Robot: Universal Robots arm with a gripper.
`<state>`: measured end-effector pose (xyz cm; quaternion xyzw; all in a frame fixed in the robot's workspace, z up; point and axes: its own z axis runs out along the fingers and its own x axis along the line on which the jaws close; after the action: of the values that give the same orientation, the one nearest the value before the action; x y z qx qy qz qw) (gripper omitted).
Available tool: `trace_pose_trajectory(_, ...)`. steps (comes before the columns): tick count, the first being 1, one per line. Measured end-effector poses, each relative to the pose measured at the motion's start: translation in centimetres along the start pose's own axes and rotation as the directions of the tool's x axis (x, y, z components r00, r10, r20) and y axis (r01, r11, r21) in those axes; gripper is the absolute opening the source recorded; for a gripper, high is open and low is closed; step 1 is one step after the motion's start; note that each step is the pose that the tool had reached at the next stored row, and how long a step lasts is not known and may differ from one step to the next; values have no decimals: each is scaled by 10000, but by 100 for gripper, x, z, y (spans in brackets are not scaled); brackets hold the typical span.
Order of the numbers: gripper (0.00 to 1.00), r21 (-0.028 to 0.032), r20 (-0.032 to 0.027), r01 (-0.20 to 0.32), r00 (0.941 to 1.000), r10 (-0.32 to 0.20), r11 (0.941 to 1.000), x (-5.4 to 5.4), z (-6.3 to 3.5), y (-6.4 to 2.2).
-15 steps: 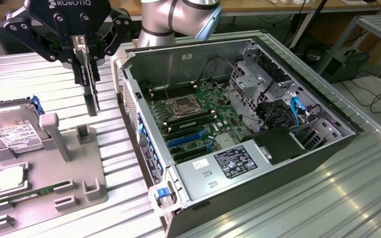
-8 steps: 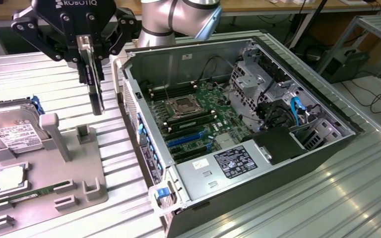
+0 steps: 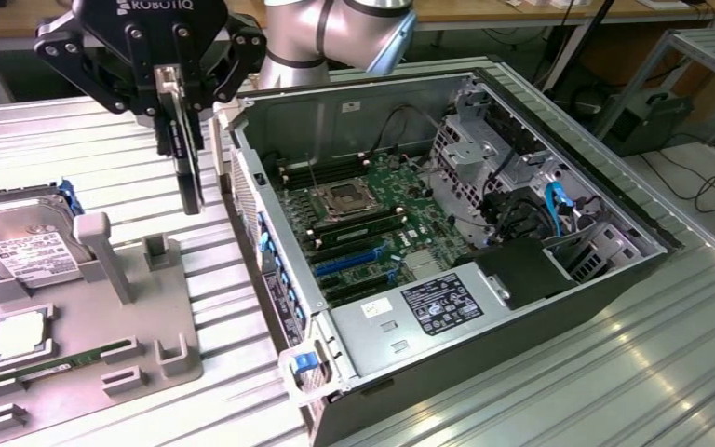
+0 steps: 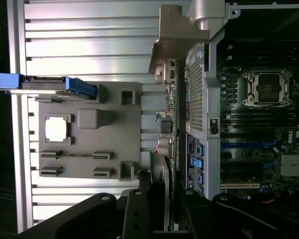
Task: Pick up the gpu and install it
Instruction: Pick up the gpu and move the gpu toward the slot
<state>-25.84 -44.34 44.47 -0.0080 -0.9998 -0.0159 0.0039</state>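
Upper left of exterior view: hand (image 3: 176, 98) pinched down narrow on gpu (image 3: 187, 163), gripping it near upper end betw. both fingers. Hanging vertical below the hand, edge-on to camera, lower end clear of the bench (image 3: 655, 372). Same grip seen in wrist view: hand (image 4: 169, 211) w/ gpu (image 4: 172, 129) running straight out from betw. the fingers, silver bracket (image 4: 179, 30) at the far end.

Edges + room:
- Held over the strip of bare bench betw. grey holder (image 3: 85, 307) on the exterior view's left and PC case (image 3: 482, 354) on the exterior view's right.
- Near the case's outer wall, not touching.
- Apart from the holder's upright posts as well, above and to the exterior view's right of them.
- Case lying on its side, open face up, motherboard (image 3: 370, 214) exposed, blue slots (image 3: 351, 265) in plain sight toward lower middle of frame.
- Cables + metal drive cage crowding the case's half on the exterior view's right.
- On the holder: hard drive (image 3: 22, 242) standing at middle left of frame, memory stick (image 3: 60, 358) lying at lower left.
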Motion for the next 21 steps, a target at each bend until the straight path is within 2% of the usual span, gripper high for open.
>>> trace_pose_trajectory(11, 27, 1, -1, 0, 10000, 0, 10000, -119, -1, 2)
trace_pose_trajectory(16, 27, 0, 0, 0, 10000, 0, 10000, -232, 0, 4)
trace_pose_trajectory(21, 27, 1, -1, 0, 10000, 0, 10000, -295, 0, 5)
